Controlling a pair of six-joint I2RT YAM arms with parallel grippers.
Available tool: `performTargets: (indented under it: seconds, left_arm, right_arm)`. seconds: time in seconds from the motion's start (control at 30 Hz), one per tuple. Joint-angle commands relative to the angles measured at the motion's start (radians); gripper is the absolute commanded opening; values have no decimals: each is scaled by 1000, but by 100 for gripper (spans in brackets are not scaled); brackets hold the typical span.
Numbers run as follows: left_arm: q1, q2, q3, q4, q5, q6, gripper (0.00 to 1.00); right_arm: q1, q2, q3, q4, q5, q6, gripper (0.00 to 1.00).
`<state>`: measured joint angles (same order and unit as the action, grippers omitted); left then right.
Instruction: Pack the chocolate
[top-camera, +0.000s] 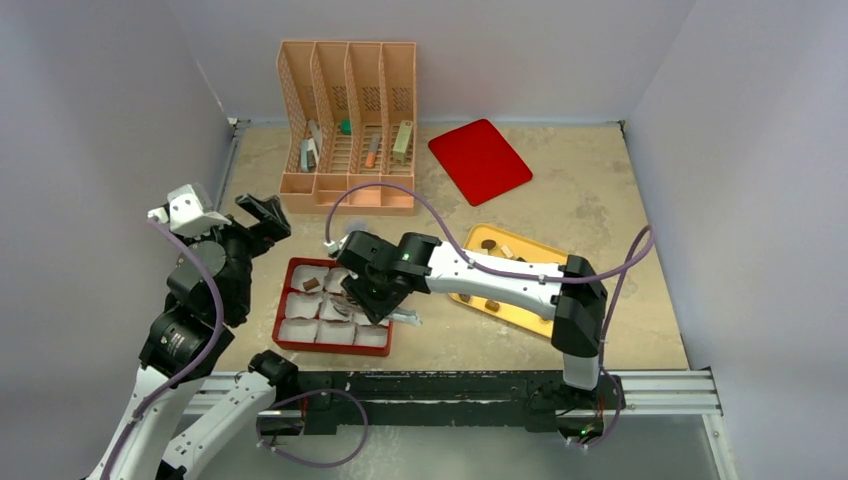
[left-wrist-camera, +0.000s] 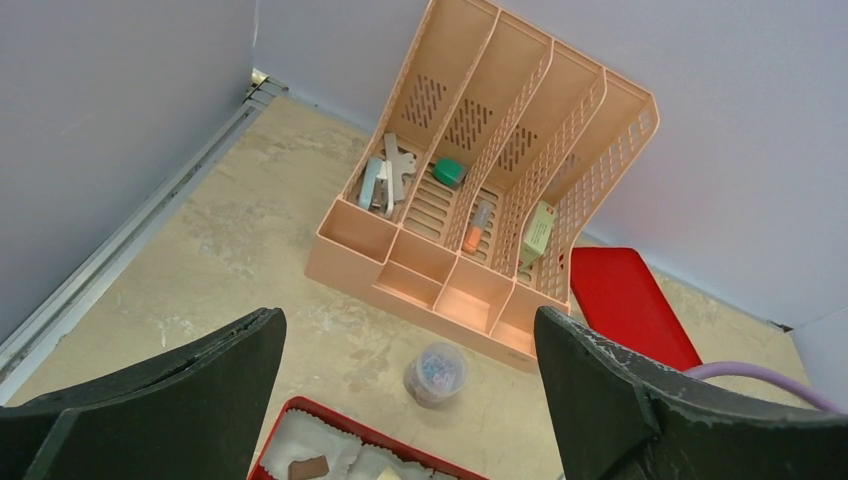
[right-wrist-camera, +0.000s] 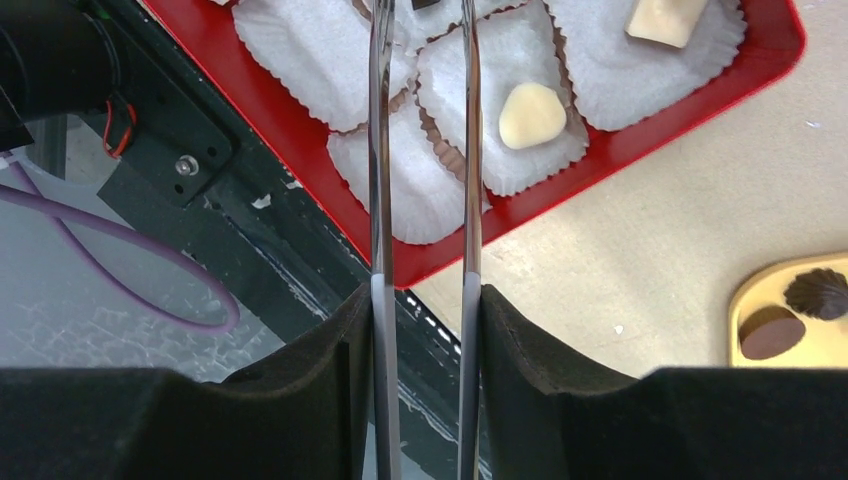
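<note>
The step in hand looks like setting a piece down. The right hand (right-wrist-camera: 425, 300) is closed on a pair of tweezers (right-wrist-camera: 375, 150), pinching their two blades with a gap left between them. The tips reach over the red box (right-wrist-camera: 770, 50) toward the top edge of the wrist frame. Something dark sits between the tips there, but the frame cuts it off, so I cannot tell whether it is gripped or already lying in a cup.

The chocolate is split between two places. A cream oval (right-wrist-camera: 532, 115) and a cream square lie in white paper cups (right-wrist-camera: 300, 50) in the box. Dark rounds wait on the gold tray (top-camera: 530, 250) right of centre in the top view.

The next move probably calls for letting the blades spread over one cup, lifting straight up so the paper stays put, then swinging right to the tray.

The left hand (left-wrist-camera: 407, 330) hangs wide open above the bench (left-wrist-camera: 230, 230), holding nothing.
</note>
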<state>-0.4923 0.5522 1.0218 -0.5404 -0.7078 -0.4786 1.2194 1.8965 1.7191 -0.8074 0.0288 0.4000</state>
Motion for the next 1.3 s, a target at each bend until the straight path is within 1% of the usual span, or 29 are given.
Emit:
performTargets:
  seconds: [0.0, 0.2, 0.33, 0.4, 0.53, 0.67, 0.9, 1.0, 1.13, 1.27]
  left_arm:
    - [-3, 4, -23, 44, -2, 12, 94]
    - [-3, 18, -49, 65, 18, 11, 94]
    - [-3, 26, -60, 80, 52, 14, 94]
    - [-3, 25, -75, 101, 96, 12, 94]
    - [-3, 23, -98, 166, 266, 22, 94]
    - [-3, 46, -118, 189, 347, 15, 94]
    - [-3, 136, -172, 229, 341, 32, 94]
    - [-3, 175, -168, 231, 344, 39, 94]
    - [-3, 187, -171, 225, 349, 43, 94]
    - [-3, 178, -178, 223, 337, 50, 94]
  right_arm:
    - [5, -120, -13, -2, 43, 8, 41]
    - [5, -212, -28, -9, 105, 37, 40]
    - [0, -258, -31, -45, 191, 47, 40]
    - [-8, -266, -26, -83, 235, 56, 40]
    - [-21, -293, -28, -142, 309, 89, 42]
    - [-60, -349, -93, -148, 336, 128, 42]
    - [-158, -451, -235, -177, 363, 182, 41]
    - [-192, -489, -288, -202, 375, 201, 41]
    - [-217, -517, -339, -254, 394, 233, 42]
    - [-239, -551, -403, -244, 383, 246, 43]
